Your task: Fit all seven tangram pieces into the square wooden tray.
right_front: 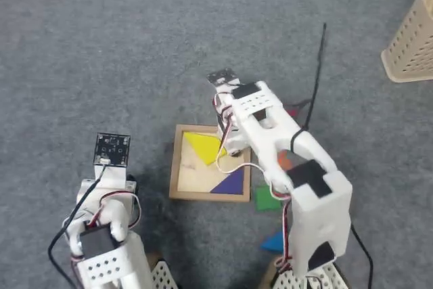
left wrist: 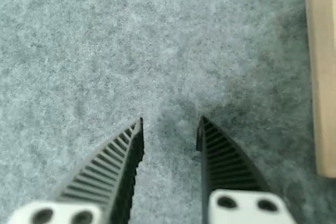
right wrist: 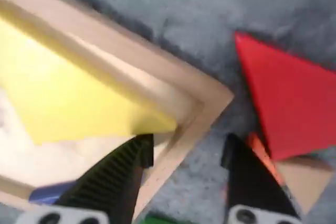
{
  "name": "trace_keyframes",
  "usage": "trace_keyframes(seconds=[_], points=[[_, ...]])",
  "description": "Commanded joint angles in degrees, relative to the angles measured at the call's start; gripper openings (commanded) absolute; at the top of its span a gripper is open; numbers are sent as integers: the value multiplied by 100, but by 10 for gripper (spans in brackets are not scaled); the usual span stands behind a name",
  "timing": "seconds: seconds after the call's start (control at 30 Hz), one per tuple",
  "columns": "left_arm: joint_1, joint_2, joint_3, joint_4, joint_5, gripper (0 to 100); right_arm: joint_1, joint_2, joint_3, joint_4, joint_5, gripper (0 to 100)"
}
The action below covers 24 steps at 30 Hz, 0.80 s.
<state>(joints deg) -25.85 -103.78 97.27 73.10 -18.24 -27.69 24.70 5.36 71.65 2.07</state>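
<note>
The square wooden tray (right_front: pixel 177 167) lies on the grey carpet with a yellow triangle (right_front: pixel 203 147) and a purple piece (right_front: pixel 231 182) inside. My right gripper (right wrist: pixel 188 140) is open, low over the tray's corner (right wrist: pixel 207 100), one finger above the yellow triangle (right wrist: pixel 68 98) and the other outside the rim. Just outside that corner lie a red triangle (right wrist: pixel 286 103) and an orange piece (right wrist: pixel 258 148). In the high view a green piece (right_front: pixel 266 198) and a blue piece (right_front: pixel 274 241) rest beside the tray under the right arm. My left gripper (left wrist: pixel 170 124) hangs open over bare carpet, left of the tray's edge (left wrist: pixel 320 77).
A beige perforated basket (right_front: pixel 413 38) stands at the far right. A black cable (right_front: pixel 316 72) runs across the carpet behind the right arm. Open carpet stretches to the left and behind the tray.
</note>
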Motion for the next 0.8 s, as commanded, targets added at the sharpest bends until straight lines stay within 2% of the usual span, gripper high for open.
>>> trace_keyframes(seconds=[0.0, 0.1, 0.27, 0.47, 0.77], points=[[-18, -88, -75, 9, 26, 156, 303, 286, -387, 295, -35, 252], [-18, -88, -75, 9, 26, 156, 277, 532, -536, 277, 70, 224], [-18, -88, -75, 9, 26, 156, 497, 497, -923, 286, -264, 0], [-18, -88, -75, 9, 26, 156, 1007, -22, -1969, 699, -615, 5], [-18, -88, -75, 9, 26, 156, 1051, -1182, -2330, 831, -703, 6]])
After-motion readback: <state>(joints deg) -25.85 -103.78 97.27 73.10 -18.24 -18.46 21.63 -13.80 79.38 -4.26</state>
